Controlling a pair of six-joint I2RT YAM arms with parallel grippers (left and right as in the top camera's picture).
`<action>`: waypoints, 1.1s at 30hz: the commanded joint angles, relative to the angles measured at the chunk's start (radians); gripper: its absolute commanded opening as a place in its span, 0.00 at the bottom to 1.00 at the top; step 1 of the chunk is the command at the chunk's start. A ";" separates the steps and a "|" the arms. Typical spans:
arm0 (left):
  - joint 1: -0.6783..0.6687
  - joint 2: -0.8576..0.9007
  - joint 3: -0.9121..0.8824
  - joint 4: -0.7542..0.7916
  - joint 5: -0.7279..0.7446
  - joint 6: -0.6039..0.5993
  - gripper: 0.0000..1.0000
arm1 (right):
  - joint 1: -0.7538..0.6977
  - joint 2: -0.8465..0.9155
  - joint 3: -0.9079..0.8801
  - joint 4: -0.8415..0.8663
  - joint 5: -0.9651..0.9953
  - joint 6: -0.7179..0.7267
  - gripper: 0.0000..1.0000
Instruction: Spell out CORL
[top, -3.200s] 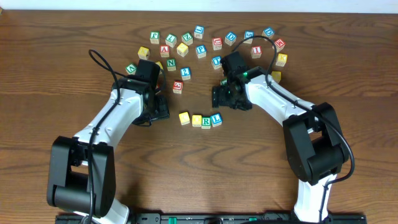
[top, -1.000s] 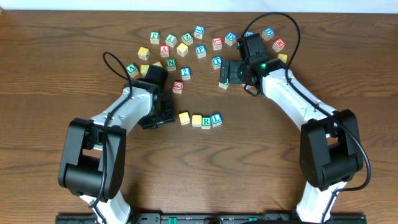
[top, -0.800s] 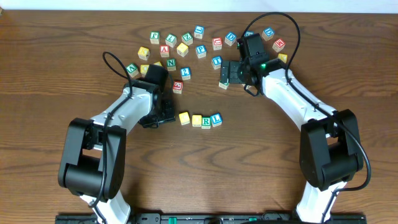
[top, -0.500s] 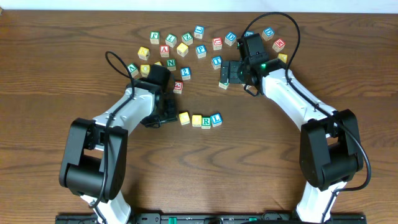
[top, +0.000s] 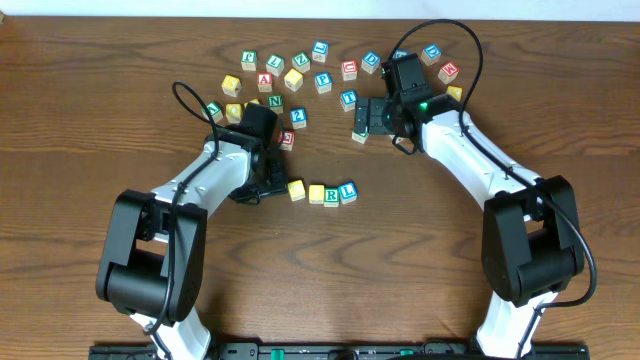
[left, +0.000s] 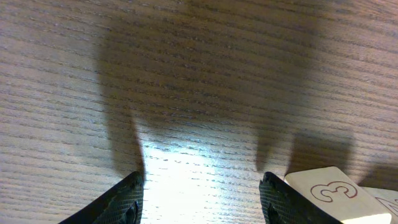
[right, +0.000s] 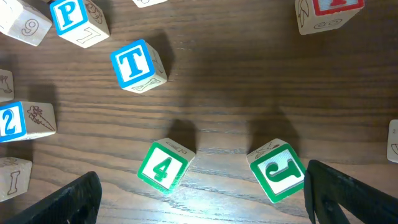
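Four-block row (top: 322, 192) on table (top: 400, 270) just beside left gripper (left: 200, 196), fingers parted over bare wood; right gripper (right: 199, 199) fingers spread wide above loose blocks (right: 138, 64).

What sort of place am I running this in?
Probably a robotics lab or test bench rather than a home: a bare wood-grain table, a left arm and right arm mounted at its near edge, and scattered alphabet cubes.

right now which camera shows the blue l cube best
Overhead: the blue L cube is in full view, at the right end of the short row. The left wrist view shows mostly wood and a pale cube marked 3; the right wrist view shows other loose cubes, not this one.
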 joint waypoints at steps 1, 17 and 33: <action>0.000 0.010 -0.008 -0.002 -0.002 0.013 0.59 | -0.003 -0.017 0.012 0.000 0.013 0.007 0.99; -0.037 0.010 -0.008 0.035 0.028 0.175 0.54 | -0.003 -0.017 0.012 0.000 0.017 0.007 0.99; -0.080 0.010 -0.008 0.045 0.029 0.219 0.54 | -0.003 -0.017 0.012 0.000 0.017 0.007 0.99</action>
